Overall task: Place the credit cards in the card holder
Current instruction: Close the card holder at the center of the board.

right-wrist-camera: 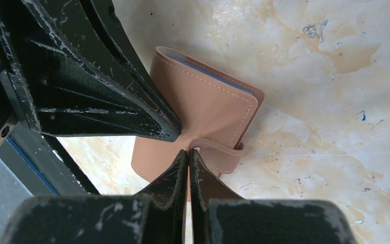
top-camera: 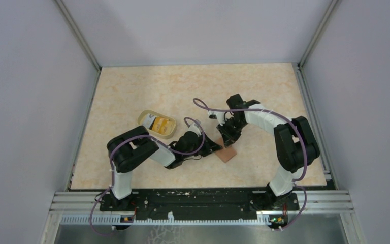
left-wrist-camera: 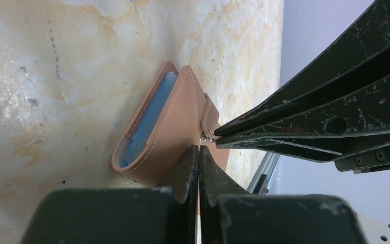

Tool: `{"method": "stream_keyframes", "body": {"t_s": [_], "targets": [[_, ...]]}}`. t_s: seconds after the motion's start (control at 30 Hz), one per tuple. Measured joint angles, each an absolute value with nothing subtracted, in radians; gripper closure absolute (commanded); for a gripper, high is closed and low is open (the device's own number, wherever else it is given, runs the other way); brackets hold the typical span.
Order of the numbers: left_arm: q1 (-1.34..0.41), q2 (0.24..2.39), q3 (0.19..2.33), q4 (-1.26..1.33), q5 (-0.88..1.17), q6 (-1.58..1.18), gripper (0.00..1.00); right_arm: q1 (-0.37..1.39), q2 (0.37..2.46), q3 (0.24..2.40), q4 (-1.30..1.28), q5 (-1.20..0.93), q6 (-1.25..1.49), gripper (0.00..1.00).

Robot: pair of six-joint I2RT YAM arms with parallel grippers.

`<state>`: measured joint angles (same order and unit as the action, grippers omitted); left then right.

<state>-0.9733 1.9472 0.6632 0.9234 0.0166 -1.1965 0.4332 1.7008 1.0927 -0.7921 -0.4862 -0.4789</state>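
The reddish-brown card holder [top-camera: 228, 153] lies on the table between both arms, partly open, with its light blue lining [left-wrist-camera: 147, 119] showing. My left gripper [left-wrist-camera: 198, 148] is shut, and its tips rest against the card holder's outer cover [left-wrist-camera: 170, 137]. My right gripper [right-wrist-camera: 189, 151] is shut too, with its tips at the snap end of the closing strap [right-wrist-camera: 218, 155]; whether it pinches the strap I cannot tell. The two grippers' tips nearly meet there. The credit cards [top-camera: 159, 123], orange-yellow and white, lie in a cup to the left.
A translucent yellowish plastic cup [top-camera: 144, 116] holding the cards sits left of the left arm's wrist. Grey walls enclose the table on three sides. The metal rail [top-camera: 203, 199] with both arm bases runs along the near edge.
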Motion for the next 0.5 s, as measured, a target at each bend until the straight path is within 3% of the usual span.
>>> {"method": "stream_keyframes", "body": {"t_s": [0.5], "targets": [[-0.973,1.949,0.663,0.924,0.02,-1.196,1.0,0.463,1.699,1.093,-0.797,-0.454,-0.495,1.0]]}}
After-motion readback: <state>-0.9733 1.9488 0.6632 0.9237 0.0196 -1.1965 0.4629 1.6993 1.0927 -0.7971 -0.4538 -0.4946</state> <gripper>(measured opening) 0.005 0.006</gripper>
